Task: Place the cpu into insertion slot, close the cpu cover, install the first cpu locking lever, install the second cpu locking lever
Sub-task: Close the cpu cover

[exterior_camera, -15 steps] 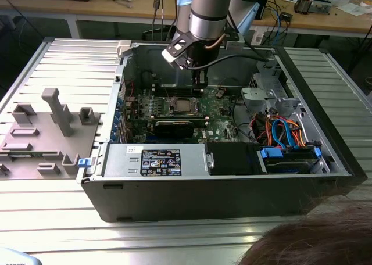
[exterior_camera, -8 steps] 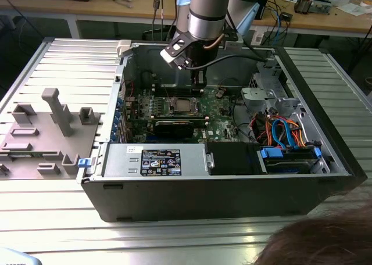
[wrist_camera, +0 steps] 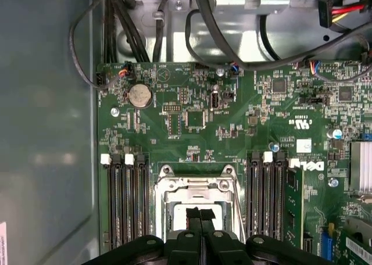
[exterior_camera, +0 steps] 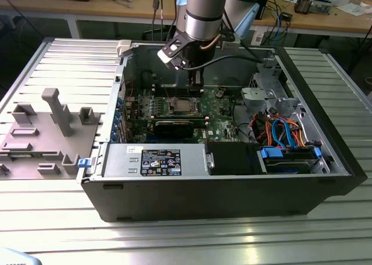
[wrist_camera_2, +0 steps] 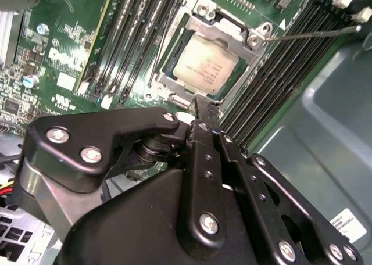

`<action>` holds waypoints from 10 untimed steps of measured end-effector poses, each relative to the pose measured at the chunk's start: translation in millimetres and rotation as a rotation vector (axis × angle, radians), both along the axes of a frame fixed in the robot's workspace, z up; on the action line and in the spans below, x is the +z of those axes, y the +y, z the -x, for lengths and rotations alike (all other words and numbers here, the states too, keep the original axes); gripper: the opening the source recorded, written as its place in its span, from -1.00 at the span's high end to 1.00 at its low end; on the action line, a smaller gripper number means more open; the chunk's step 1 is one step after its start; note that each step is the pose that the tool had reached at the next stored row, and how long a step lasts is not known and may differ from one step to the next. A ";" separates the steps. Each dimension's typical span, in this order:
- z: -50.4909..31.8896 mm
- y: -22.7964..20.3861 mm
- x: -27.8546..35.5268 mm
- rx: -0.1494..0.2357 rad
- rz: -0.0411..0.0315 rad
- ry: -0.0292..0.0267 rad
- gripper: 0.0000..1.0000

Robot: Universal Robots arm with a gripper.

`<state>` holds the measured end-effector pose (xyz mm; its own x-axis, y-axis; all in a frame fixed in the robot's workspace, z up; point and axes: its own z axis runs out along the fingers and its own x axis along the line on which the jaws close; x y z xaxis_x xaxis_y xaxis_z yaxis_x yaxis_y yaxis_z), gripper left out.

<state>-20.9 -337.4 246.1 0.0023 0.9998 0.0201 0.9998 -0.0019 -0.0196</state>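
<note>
Standing by the table [exterior_camera: 232, 242], I look down into the open computer case [exterior_camera: 244, 189] lying on its side, with the arm reaching in over the green board [wrist_camera: 192, 120]. The cpu [wrist_camera_2: 206, 64] sits flat in its socket in the middle of the board, between the banks of memory slots. The cpu cover [wrist_camera_2: 229, 28] lies down over it, with the chip's pale top showing through the window. So the first two steps look done to me, and the lever work is the step in hand. One thin lever [wrist_camera_2: 314, 32] sticks out from the socket's corner over the memory slots and looks unlatched (I can't make out the other one).

The gripper [wrist_camera: 200, 214] hangs just above the socket's edge, its jaws pressed together with nothing between them. That suits the job, I'd judge. A rod that thin calls for a push from a closed tip, swung down and tucked under its catch, with care not to slip onto the slots beside it.

As for writing, the chip's top carries faint print, too small to make out. There is a white logo [wrist_camera: 314, 165] on the board with a white sticker [wrist_camera: 303, 144] near it. A black-and-white label [exterior_camera: 160, 161] sits on the grey metal box [exterior_camera: 116, 160] at the case's near side.
</note>
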 end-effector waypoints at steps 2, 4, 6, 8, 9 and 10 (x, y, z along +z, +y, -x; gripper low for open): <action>2.5 0.0 -1.5 0.000 0.0000 0.0000 0.79; 3.9 0.0 -2.4 0.000 0.0000 0.0001 0.79; 4.8 0.0 -3.2 0.000 0.0001 0.0001 0.79; 5.5 0.0 -4.0 0.000 0.0000 0.0000 0.79; 5.8 0.0 -4.3 0.000 0.0000 0.0000 0.79; 6.1 0.0 -4.6 0.000 0.0000 0.0001 0.79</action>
